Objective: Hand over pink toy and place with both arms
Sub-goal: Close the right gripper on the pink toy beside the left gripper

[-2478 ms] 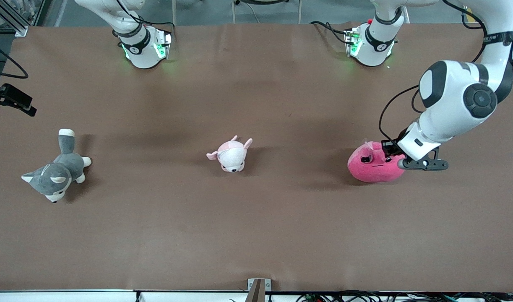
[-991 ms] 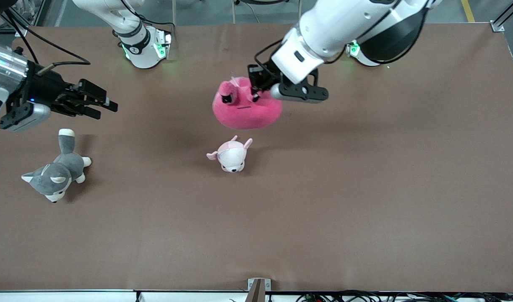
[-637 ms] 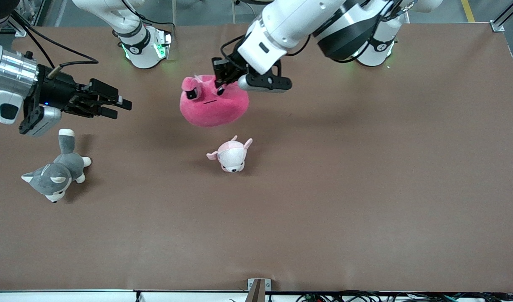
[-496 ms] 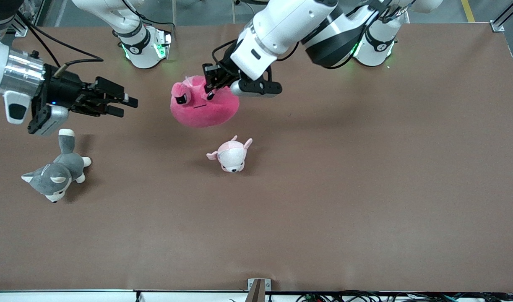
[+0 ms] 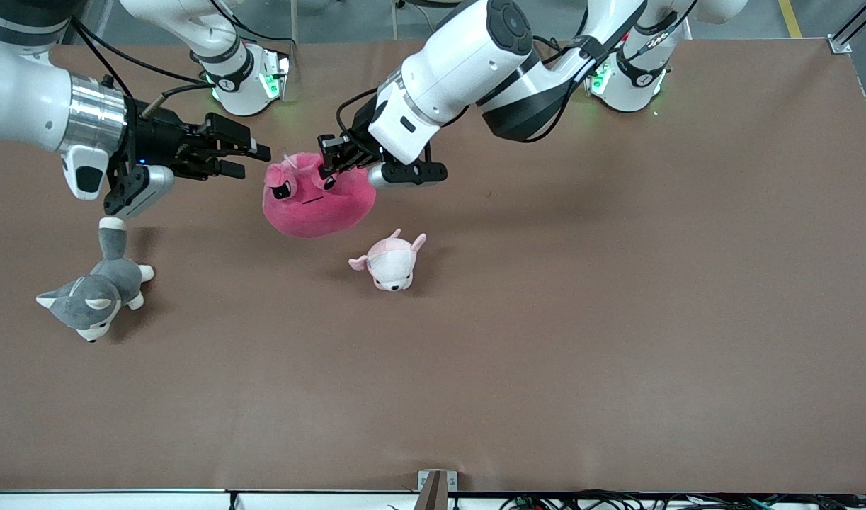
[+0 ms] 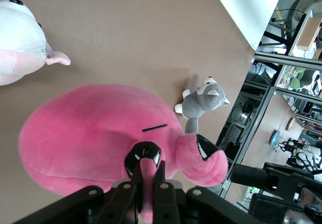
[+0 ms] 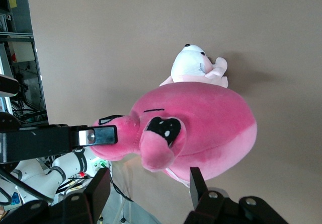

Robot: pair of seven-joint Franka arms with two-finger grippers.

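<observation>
the pink toy (image 5: 316, 200) hangs over the table, pinched at one bulging eye by the left gripper (image 5: 331, 164), so bring your open right gripper (image 5: 245, 159) onto its soft, light, squashy flank.

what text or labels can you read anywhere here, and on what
No text can be read in any view.
Small dark marks on the collars of both arm bases, at the table edge farthest from the front camera: too small to read.
The pink toy, held in the left pincer beside the open right pincer: only a stitched face, no label.
The grey husky plush and pale puppy plush: no visible tags.
</observation>
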